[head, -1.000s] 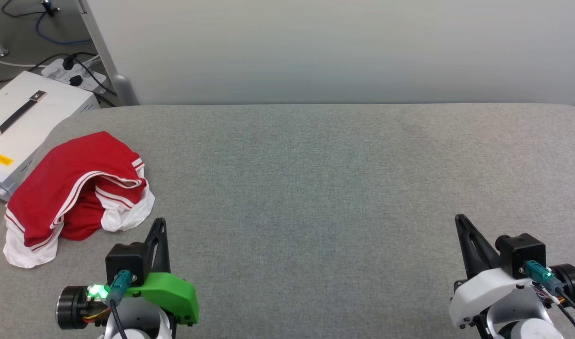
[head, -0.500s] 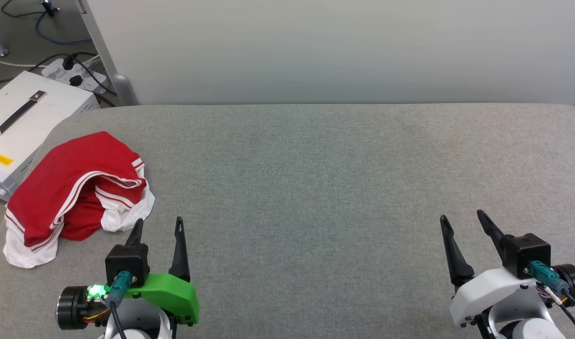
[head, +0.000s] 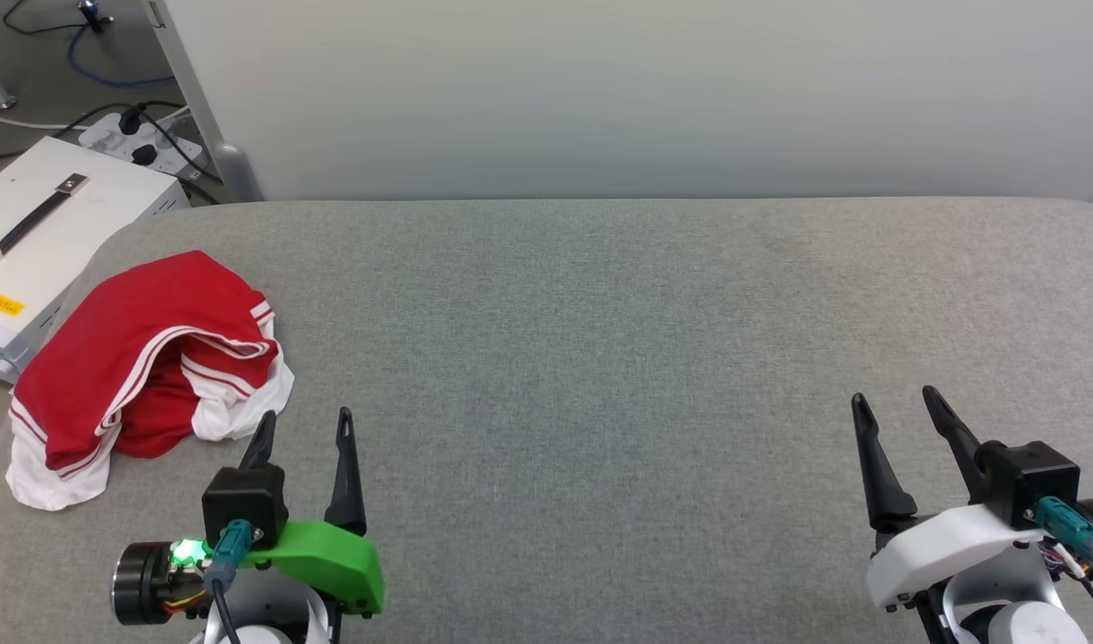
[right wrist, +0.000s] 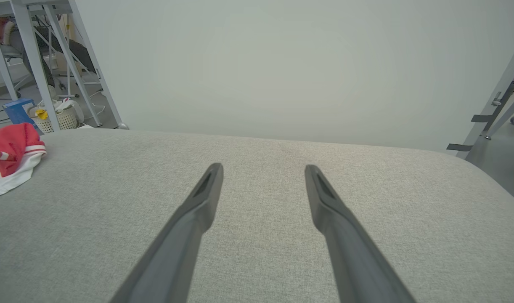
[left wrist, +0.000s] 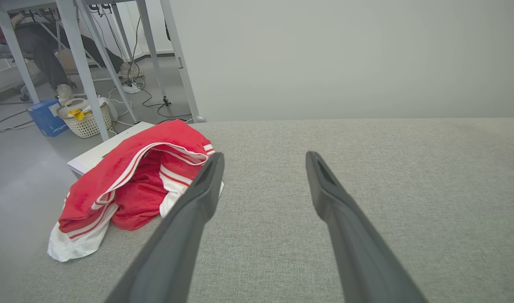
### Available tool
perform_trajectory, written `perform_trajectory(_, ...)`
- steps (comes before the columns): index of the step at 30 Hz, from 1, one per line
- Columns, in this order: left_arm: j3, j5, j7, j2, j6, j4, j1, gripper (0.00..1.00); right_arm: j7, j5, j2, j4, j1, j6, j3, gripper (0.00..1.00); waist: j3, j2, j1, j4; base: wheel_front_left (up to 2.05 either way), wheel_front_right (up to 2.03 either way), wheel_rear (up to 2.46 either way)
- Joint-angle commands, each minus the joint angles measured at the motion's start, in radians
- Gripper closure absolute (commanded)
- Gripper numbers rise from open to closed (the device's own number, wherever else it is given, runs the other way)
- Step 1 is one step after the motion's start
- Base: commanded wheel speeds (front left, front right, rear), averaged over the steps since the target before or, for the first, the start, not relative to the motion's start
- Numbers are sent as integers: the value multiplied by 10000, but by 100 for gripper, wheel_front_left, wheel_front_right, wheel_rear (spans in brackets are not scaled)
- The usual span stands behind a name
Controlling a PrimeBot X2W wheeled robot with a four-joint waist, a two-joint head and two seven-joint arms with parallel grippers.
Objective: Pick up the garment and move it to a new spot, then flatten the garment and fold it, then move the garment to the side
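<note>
The garment [head: 144,358], red with white sleeves and red-and-white striped trim, lies crumpled at the left edge of the grey cloth-covered table [head: 600,358]. Its lettering is hidden in the folds. In the left wrist view the garment [left wrist: 131,185] sits just left of my left fingers. My left gripper [head: 307,425] stands open and empty at the lower left, its tips close to the garment's white sleeve without touching it. At the lower right, far from the cloth, my right gripper [head: 895,400] is open with nothing between its fingers. The right wrist view catches the garment [right wrist: 9,155] at its far left edge.
A white case [head: 37,241] with a black handle stands off the table's left edge beside the garment. A power strip and cables [head: 135,134] lie on the floor behind it. A pale wall panel [head: 600,89] runs along the table's far edge. A basket [left wrist: 84,118] sits under a metal-legged desk.
Both grippers went from shut to open. The right gripper has since shifted slightly right and farther up the table; the left has barely moved. The garment lies as before.
</note>
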Motion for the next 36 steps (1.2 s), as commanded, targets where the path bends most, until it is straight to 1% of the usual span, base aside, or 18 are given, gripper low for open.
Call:
perform_trajectory(1,-19,-49,-110,-9,63,-23,-9,0,-100,106,-7,-91,2,-2,-47,0,0,14,0,-4,0,0,0)
perform_trajectory(36,-317,-73,-917,-23,198,182,149,0,-896,512,-18,-279,336,-5,-80,0,-62,34,0,-153,0,0,0)
